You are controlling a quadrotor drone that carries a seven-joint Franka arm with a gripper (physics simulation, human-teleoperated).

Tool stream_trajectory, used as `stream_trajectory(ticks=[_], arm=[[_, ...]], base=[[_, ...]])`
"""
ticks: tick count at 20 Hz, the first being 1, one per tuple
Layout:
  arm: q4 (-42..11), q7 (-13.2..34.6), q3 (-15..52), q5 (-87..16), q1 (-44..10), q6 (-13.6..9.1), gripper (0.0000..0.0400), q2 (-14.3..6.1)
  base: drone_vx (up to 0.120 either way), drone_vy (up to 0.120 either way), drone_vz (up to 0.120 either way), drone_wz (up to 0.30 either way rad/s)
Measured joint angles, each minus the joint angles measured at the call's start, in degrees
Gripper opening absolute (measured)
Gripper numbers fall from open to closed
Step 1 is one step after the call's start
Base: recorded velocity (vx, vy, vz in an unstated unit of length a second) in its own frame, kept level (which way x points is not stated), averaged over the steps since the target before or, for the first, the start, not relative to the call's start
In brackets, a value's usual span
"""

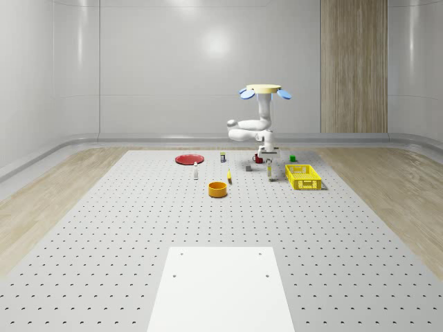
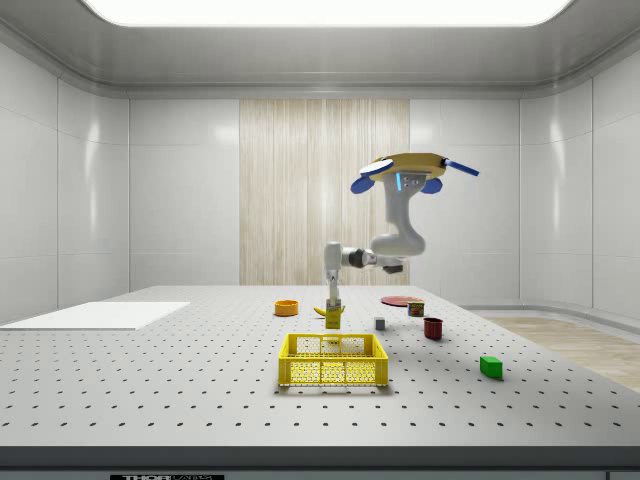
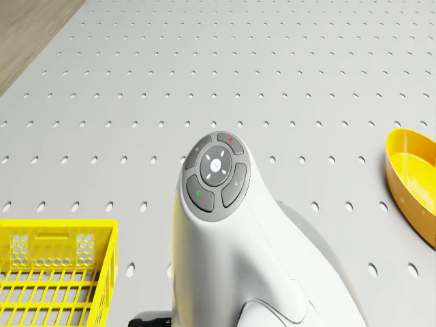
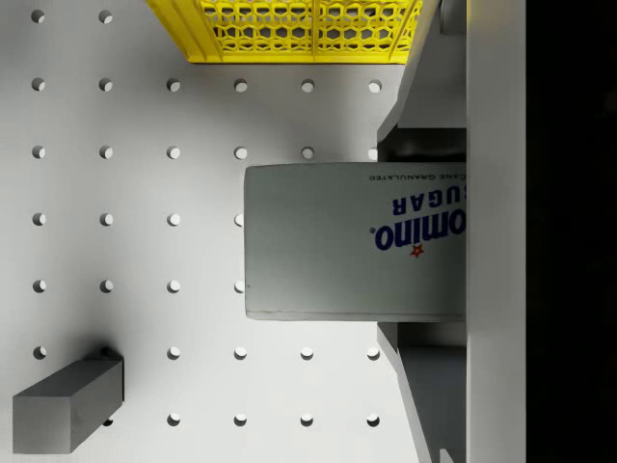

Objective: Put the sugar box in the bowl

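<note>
The sugar box (image 4: pixel 352 241), white with blue "Domino Sugar" lettering, stands upright between my gripper's (image 4: pixel 386 241) two fingers, which press against its opposite sides. In the side view the gripper (image 2: pixel 333 303) points straight down onto the box (image 2: pixel 333 317). In the whole-scene view the box (image 1: pixel 270 171) is just to the left of the yellow basket. The orange bowl (image 1: pixel 218 189) sits on the table, nearer the camera and to the left of the box; the bowl (image 3: pixel 412 180) also appears in the drone view. The drone (image 1: pixel 264 90) hovers high above the box.
A yellow mesh basket (image 1: pixel 303 177) stands close beside the box. A grey block (image 4: pixel 67 405), a red mug (image 2: pixel 433 327), a green cube (image 2: pixel 490 366), a can (image 1: pixel 223 157), a small bottle (image 1: pixel 196 171) and a red plate (image 1: pixel 188 159) lie around. A white panel (image 1: pixel 221 287) covers the table's near end.
</note>
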Motion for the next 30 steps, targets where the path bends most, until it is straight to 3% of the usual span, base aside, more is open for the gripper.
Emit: stream_trajectory(ticks=[12,30], arm=[[-0.28,0.7,2.6,2.78,-0.44,0.26,0.0162,-1.05],[-0.22,1.06,3.09,3.71,-0.85,1.91,0.0162,-2.87]], base=[[0.12,-0.12,0.117,0.0],[0.12,-0.12,0.0,0.0]])
